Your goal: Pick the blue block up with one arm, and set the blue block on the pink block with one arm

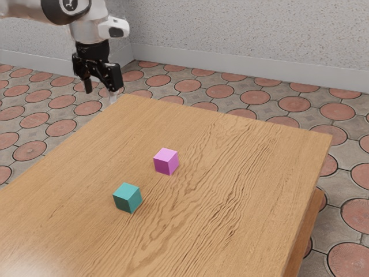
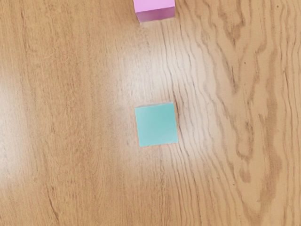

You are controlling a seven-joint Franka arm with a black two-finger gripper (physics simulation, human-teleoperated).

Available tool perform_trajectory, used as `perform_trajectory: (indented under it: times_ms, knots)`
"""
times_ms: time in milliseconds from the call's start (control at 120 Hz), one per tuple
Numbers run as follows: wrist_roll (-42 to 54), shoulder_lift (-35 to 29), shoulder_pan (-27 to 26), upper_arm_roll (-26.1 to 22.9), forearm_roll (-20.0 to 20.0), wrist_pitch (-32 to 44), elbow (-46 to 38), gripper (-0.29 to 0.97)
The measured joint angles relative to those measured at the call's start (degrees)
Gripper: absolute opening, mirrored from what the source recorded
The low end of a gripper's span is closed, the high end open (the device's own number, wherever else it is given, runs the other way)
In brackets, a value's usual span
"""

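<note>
Blue block (image 1: 127, 197) sits flat on the wooden table (image 1: 242, 190), untouched, with the pink block (image 1: 166, 161) near it but clearly apart. The gripper (image 1: 101, 91) hangs high above the table and holds nothing. Its fingers appear to stand apart, though the exterior angle on them is poor.

In the wrist view the blue block (image 2: 156, 124) lies almost straight under the hand, top face square to the camera and its edges slightly turned.

Judgement: the step in hand is the approach for the grasp.

Recommendations:
- Descend vertically.
- Turn the wrist a little so the fingers meet two opposite flat faces, not corners.
- Close at mid-height.
- Keep the descent clear of the pink block (image 2: 154, 9).
- Lift above its top before crossing over.
</note>
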Motion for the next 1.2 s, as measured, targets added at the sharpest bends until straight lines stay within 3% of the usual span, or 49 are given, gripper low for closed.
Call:
perform_trajectory:
  times_ms: [192, 442, 842, 1200]
  knots:
    - [0.1, 1.3, -0.9, 0.8, 0.6, 11.4, -13.7, 0.68]
    - [0.2, 2.0, 2.0, 1.0, 0.2, 28.5, -28.6, 0.68]
    - [0.3, 6.8, 1.9, 1.0, -1.5, 46.3, -39.4, 0.68]
    - [0.4, 8.5, 2.0, 1.0, -2.8, 54.3, -44.1, 0.68]
